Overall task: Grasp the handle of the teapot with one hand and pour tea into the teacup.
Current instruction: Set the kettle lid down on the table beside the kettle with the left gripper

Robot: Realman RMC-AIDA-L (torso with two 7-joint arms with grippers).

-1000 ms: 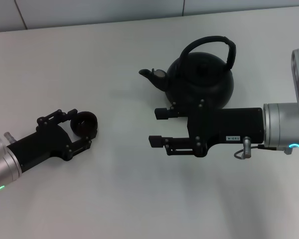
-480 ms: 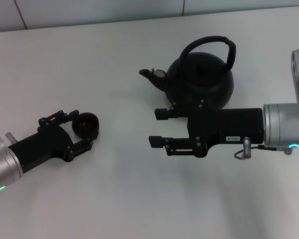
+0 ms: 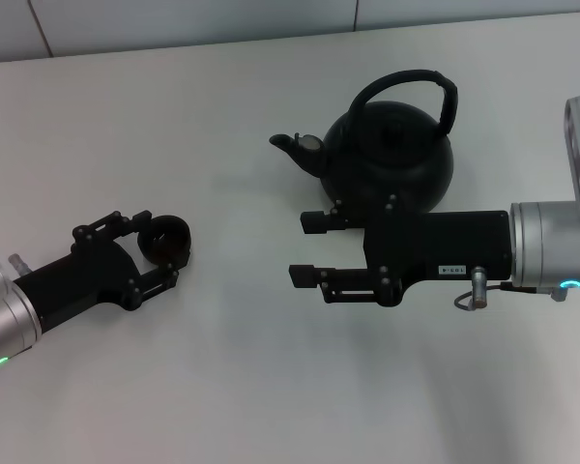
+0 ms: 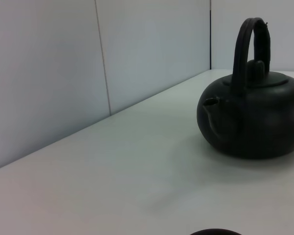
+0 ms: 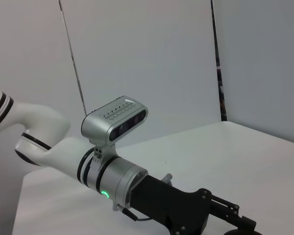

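- The teapot (image 3: 391,150) stood upright on the white bench (image 3: 222,387), toward the far right of the head view, its short spout (image 3: 292,145) pointing to the robot's left.
- The handle (image 3: 411,87) arched over the teapot's top, joined at both sides of the body, with nothing touching it.
- In the left wrist view the teapot (image 4: 252,122) sat near the bench's far edge by a pale panelled wall (image 4: 88,63), its handle (image 4: 250,44) rising over the flat lid (image 4: 264,78).
- The teacup (image 3: 164,241) sat on the bench at the left, well apart from the teapot.
- The left gripper (image 3: 155,253) lay low over the bench with its fingers closed around the teacup, one on the far side and one on the near side.
- The right gripper (image 3: 304,248) hovered just in front of the teapot, pointing to the robot's left, its two fingers spread apart and holding nothing.
- The right wrist view showed the left arm (image 5: 88,161) across the bench, with the left gripper (image 5: 235,221) at the lower edge of that view.
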